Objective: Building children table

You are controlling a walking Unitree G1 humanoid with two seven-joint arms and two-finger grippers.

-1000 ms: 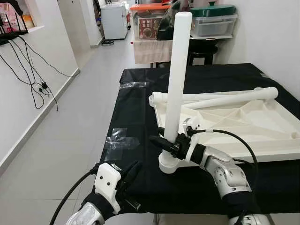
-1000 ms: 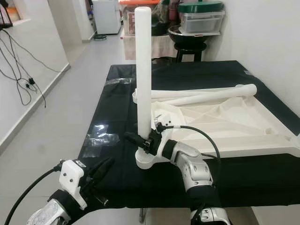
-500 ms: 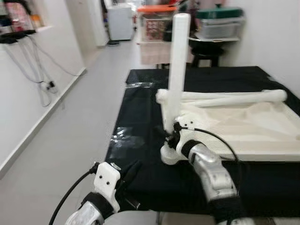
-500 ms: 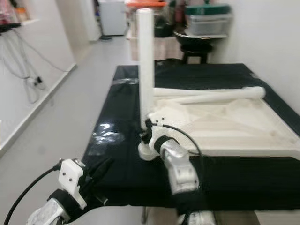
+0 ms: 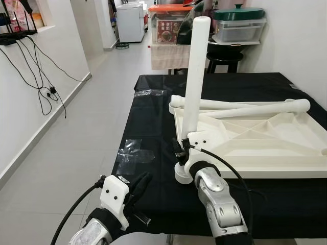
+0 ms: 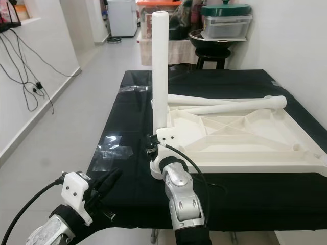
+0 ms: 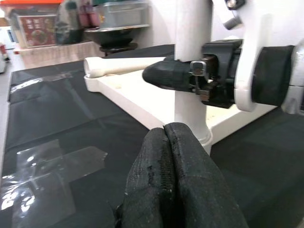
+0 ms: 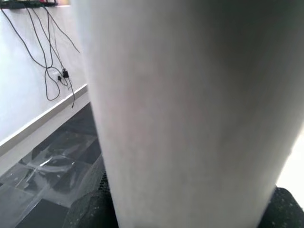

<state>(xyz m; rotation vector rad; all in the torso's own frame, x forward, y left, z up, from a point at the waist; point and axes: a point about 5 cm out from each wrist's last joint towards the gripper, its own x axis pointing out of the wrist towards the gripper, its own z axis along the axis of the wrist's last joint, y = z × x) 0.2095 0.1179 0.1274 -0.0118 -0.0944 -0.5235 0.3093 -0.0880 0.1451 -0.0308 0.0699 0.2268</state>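
Observation:
A white table top [image 5: 265, 143] lies upside down on the black-covered table [image 5: 153, 112]. One white leg [image 5: 194, 76] stands upright in the near left corner socket [image 5: 182, 176]. My right gripper [image 5: 179, 152] is shut on the leg just above the socket; in the left wrist view a black finger [image 7: 166, 76] wraps across the leg [image 7: 192, 42]. The right wrist view looks straight at the leg [image 8: 190, 95]. Two more white legs [image 5: 250, 108] lie across the far side of the top. My left gripper [image 5: 141, 179] hangs shut and empty by the table's front left corner, its fingertips [image 7: 165, 135] pressed together.
Clear tape patches [image 5: 134, 152] shine on the black cloth. A stool with lidded boxes [image 5: 236, 23] and a cloth-draped stand [image 5: 166, 53] sit beyond the far end. Cables [image 5: 46, 92] hang on the left wall, above open tiled floor. A white wall runs along the right.
My right forearm has swung from the leg's right side to in front of it, still holding the leg near its base. The leg stays upright. The view shifted slightly; the left arm holds still.

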